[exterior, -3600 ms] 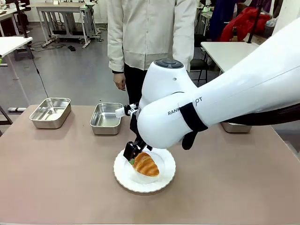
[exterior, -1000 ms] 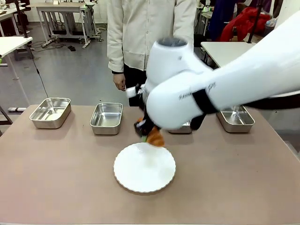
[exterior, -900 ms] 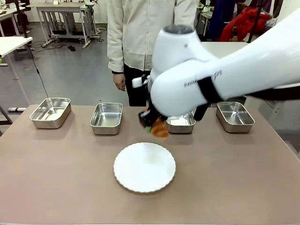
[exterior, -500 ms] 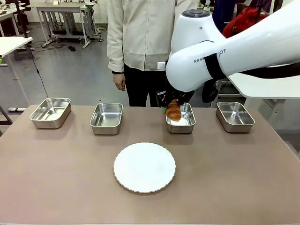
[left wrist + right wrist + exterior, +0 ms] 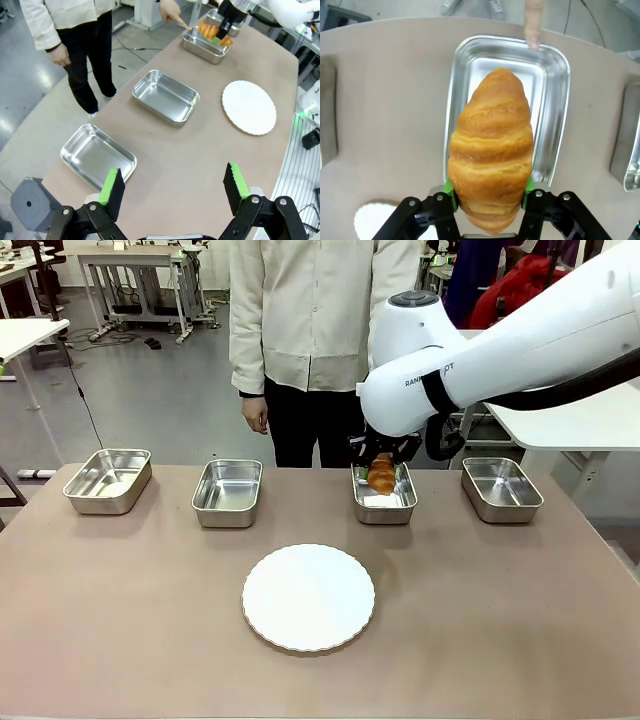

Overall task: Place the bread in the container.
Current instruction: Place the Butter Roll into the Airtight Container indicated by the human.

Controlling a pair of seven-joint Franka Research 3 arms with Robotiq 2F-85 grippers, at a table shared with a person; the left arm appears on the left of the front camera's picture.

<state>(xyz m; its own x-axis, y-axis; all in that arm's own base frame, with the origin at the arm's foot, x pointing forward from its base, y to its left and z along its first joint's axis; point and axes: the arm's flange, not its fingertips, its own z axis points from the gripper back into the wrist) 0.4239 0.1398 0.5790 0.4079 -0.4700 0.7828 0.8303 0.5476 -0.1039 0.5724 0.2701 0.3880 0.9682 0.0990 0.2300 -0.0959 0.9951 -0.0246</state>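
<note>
Lowering and releasing is the step in hand, judged from the right end effector clamped on the bread, which hangs just above the container. In the right wrist view the green pads pinch the croissant's near end, and its tip points toward 12 o'clock along the tray's length, so the alignment already looks good. To finish well, the arm should descend straight down until the crust nearly rests on the steel floor, then part the jaws slowly so the glossy pastry does not stick to a pad and tip over the rolled rim. The croissant sits a little toward the tray's 9 o'clock wall; a small nudge toward 3 o'clock would centre it.

A person's finger touches the rim at the tray's 12 o'clock edge, so the descent should stay clear of it.

In the front view, the white plate lies bare at 6 o'clock on the table, with the target tray beyond it at about 1 o'clock, third in a row of four. The left end effector hovers with its jaws spread wide and empty over the table's left end, well apart from the work.
</note>
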